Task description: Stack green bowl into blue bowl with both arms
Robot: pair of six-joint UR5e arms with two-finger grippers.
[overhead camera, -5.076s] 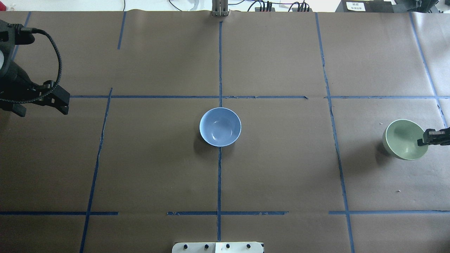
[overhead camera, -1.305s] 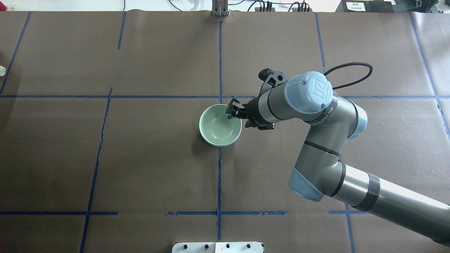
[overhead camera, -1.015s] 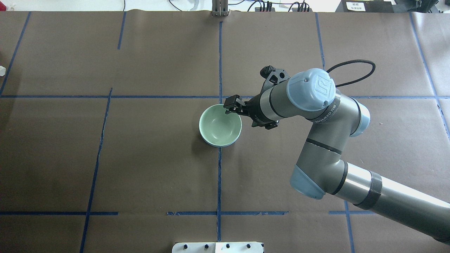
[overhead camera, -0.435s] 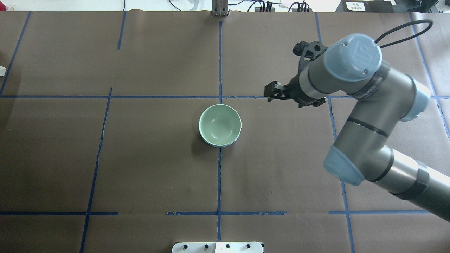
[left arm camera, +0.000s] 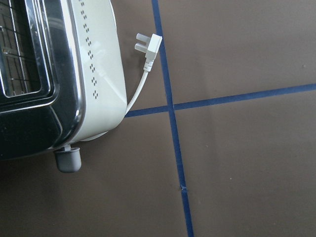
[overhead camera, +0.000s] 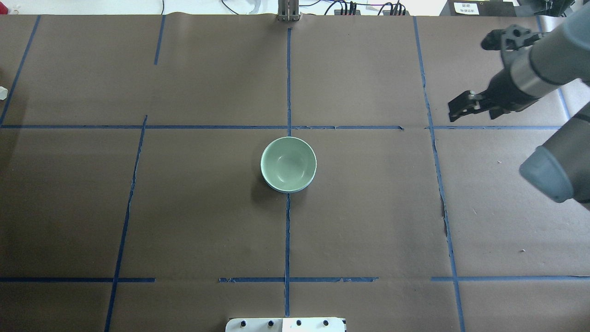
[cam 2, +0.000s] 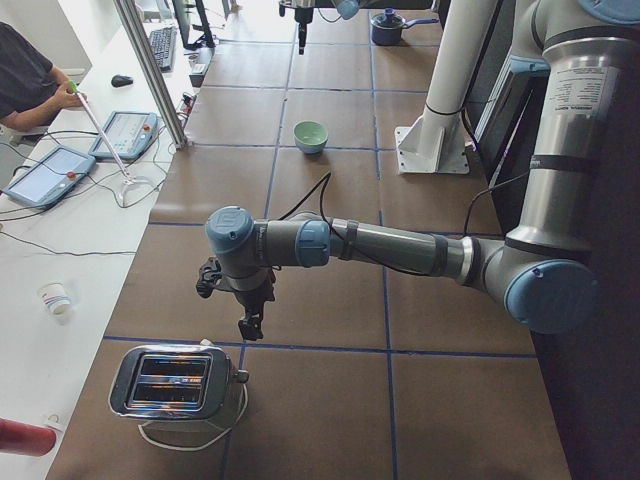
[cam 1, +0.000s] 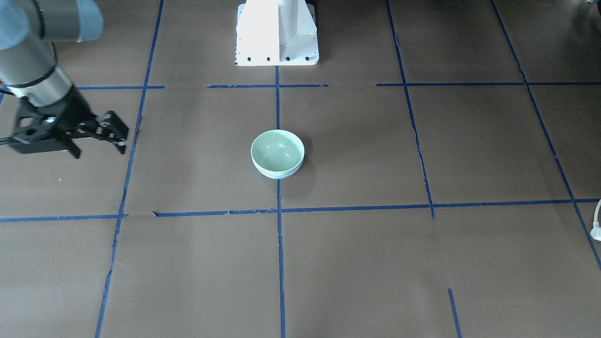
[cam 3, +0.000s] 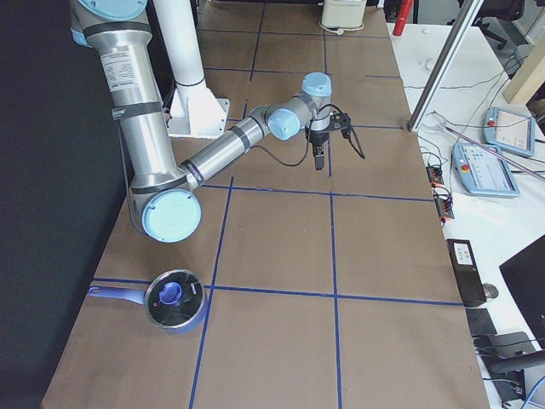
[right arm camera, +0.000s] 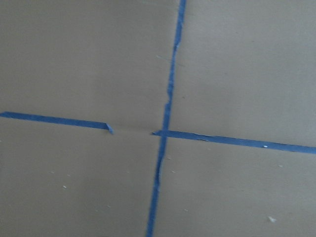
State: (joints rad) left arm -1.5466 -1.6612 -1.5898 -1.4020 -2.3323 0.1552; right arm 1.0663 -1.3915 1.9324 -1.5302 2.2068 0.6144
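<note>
Withdrawn since the earlier frame, the right tool [overhead camera: 456, 110] hangs spread and empty well apart from the blue bowl [cam 1: 278, 176], in which the green bowl [overhead camera: 288, 163] sits nested on the surface [overhead camera: 368, 221]; judged stiff, light, glossy-slick, chippable, best pinched at its rim; for the left tool [cam 2: 246, 328], spread or pressed cannot be told.

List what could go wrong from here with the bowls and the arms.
1. The green bowl sits in the blue bowl slightly off-centre: the blue rim shows on one side only. It may not be fully seated and could rock if bumped.
2. The left gripper hangs high near the toaster, whose loose cord lies close by. A careless move might hit the toaster or snag the cord.
</note>
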